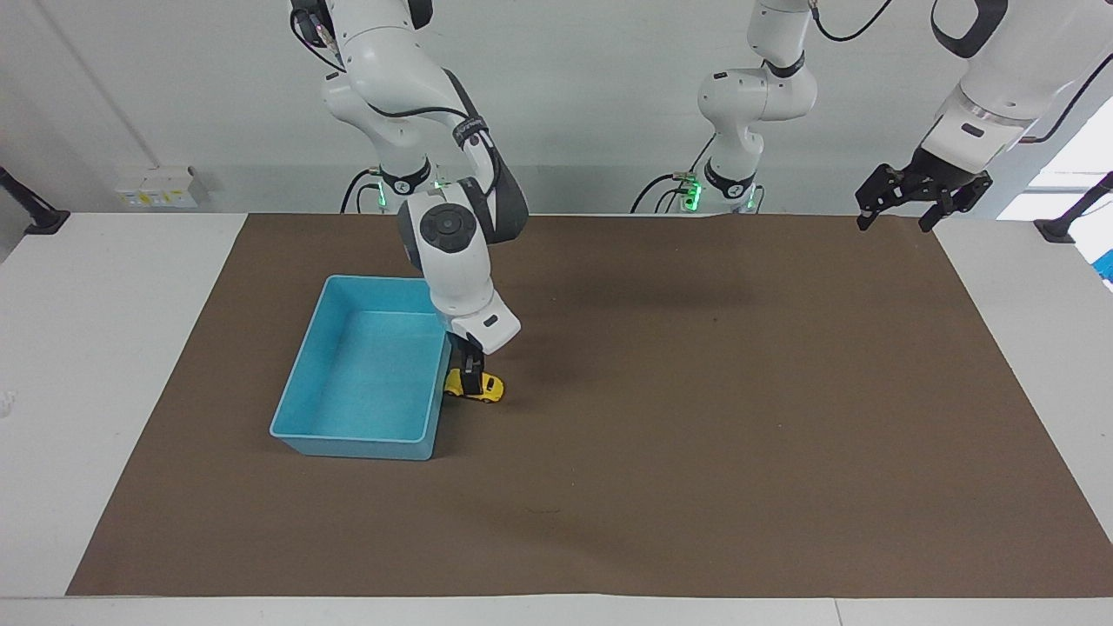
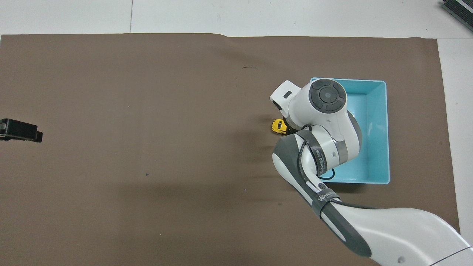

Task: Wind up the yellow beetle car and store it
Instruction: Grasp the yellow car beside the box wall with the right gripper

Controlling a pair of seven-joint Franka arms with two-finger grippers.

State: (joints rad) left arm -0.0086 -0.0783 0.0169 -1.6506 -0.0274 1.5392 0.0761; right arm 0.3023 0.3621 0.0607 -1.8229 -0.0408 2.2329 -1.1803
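The blue tray [image 1: 365,382] sits empty on the brown mat [image 1: 696,417] toward the right arm's end of the desk, with the yellow beetle car [image 1: 480,389] on the mat just beside its wall. The right gripper [image 1: 470,376], jaws spread, is down over the car. The left gripper [image 1: 900,202] waits, jaws spread, over the middle of the mat's edge at the left arm's end.

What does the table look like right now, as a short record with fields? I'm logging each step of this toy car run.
car: yellow toy car on the brown mat, beside the blue tray, outside it
tray: blue tray, nothing in it
right gripper: right gripper open, lowered above the car
left gripper: left gripper open, waiting in the air over the middle of the mat's edge at the left arm's end
stage: car not yet stored
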